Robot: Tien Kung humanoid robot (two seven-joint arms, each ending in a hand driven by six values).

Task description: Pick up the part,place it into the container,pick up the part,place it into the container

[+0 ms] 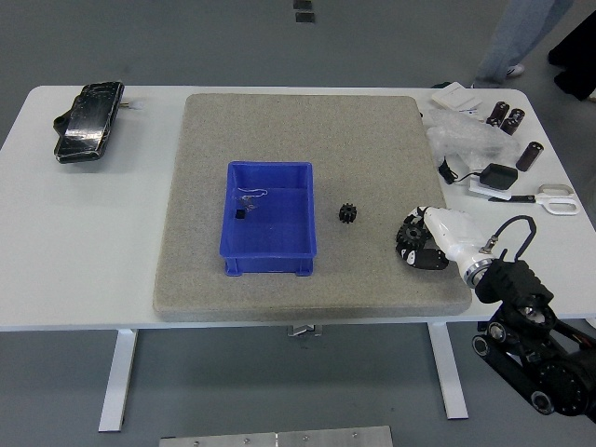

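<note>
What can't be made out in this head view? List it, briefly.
- Right hand: its curled fingers cover the large black gear, so a firm grasp cannot be confirmed.
- Blue container: the small items inside are too small to identify.
- Small black gear: its tooth detail is too small to see.
- Left arm: outside the picture.
- Person: cut off by the top edge.
</note>
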